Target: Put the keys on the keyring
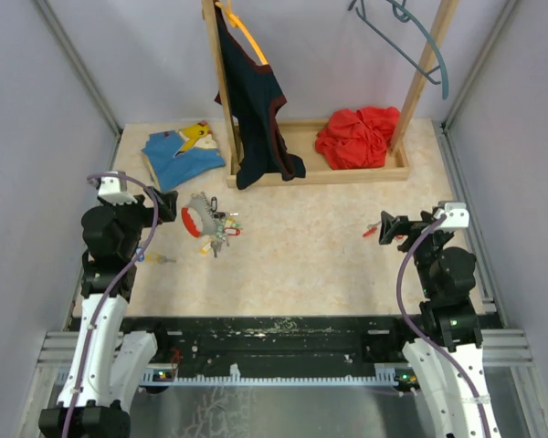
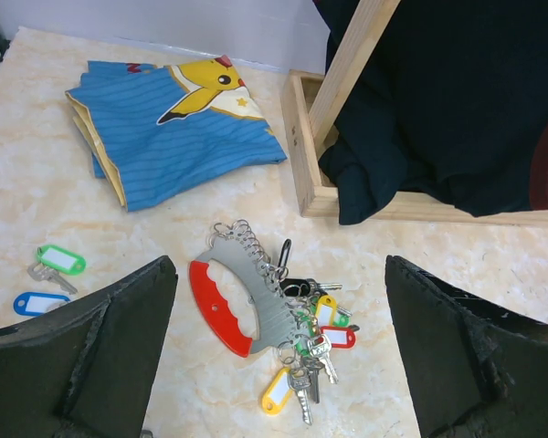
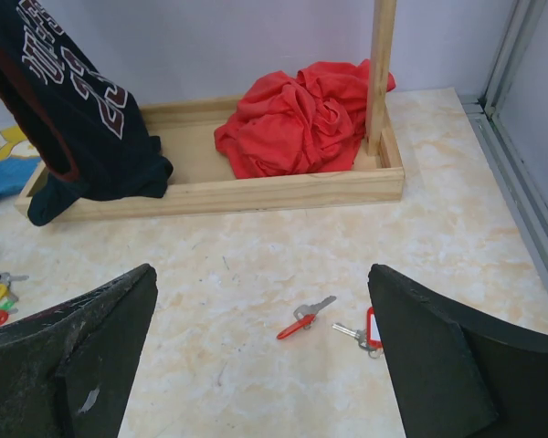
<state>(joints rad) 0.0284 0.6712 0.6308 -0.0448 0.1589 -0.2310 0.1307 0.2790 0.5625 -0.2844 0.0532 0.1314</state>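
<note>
Both arms hang well above the table (image 1: 301,265) with nothing in them. The left gripper (image 2: 279,269) has its jaws spread as wide as they go, and so does the right gripper (image 3: 260,274).

The keyring (image 2: 233,306), a grey plate with a red grip, lies on the left half of the table, straight ahead of the left gripper and roughly centred between its fingers. Its long axis runs from far-left to near-right in that wrist's view, and a bunch of tagged keys (image 2: 310,351) is already hanging off its near-right end.

Five keys lie loose, one of them yellow-tagged. The green-tagged key (image 2: 57,260) and the blue-tagged key (image 2: 35,303) sit side by side to the left of the left gripper, outside its left finger (image 2: 91,356). On the right half, a slim red key (image 3: 303,321) lies aslant, near-left to far-right, just ahead of the right gripper. A second key with a red tag (image 3: 369,330) lies just right of it, close to the right finger (image 3: 457,356).

I'd judge the right arm best placed for the red pair, and the left for the ring.
</note>
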